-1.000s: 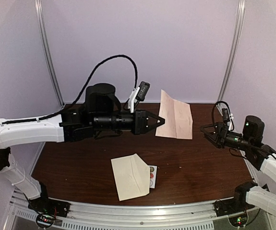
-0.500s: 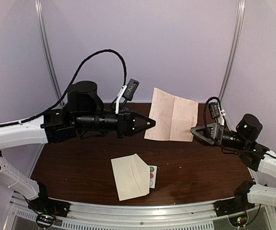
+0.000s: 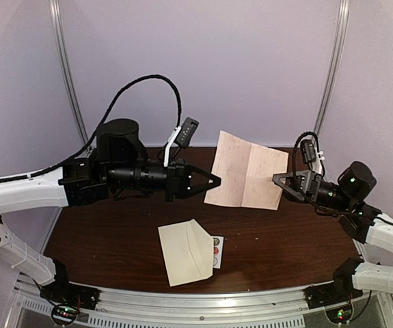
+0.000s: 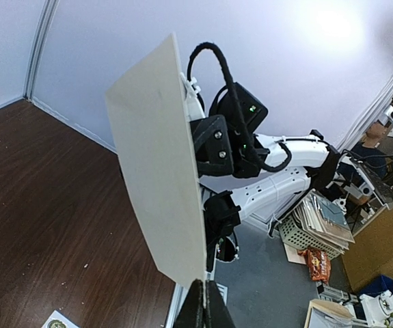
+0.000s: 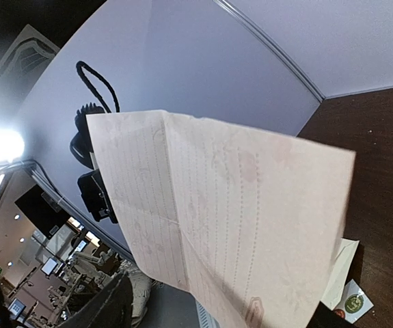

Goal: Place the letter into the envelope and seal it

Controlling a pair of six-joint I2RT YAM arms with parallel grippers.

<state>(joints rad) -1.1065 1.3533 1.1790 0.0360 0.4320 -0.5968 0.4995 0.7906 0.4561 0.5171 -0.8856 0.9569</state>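
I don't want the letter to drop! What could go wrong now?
The left gripper pinches the letter by just one edge in the air, so it might slip or swing. The right gripper, open at the far edge, could crumple or tear it if both pull. The envelope lies flat, so sliding the letter in may be tricky.

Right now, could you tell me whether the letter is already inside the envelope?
No, the left gripper holds the letter in the air while the envelope lies on the table.
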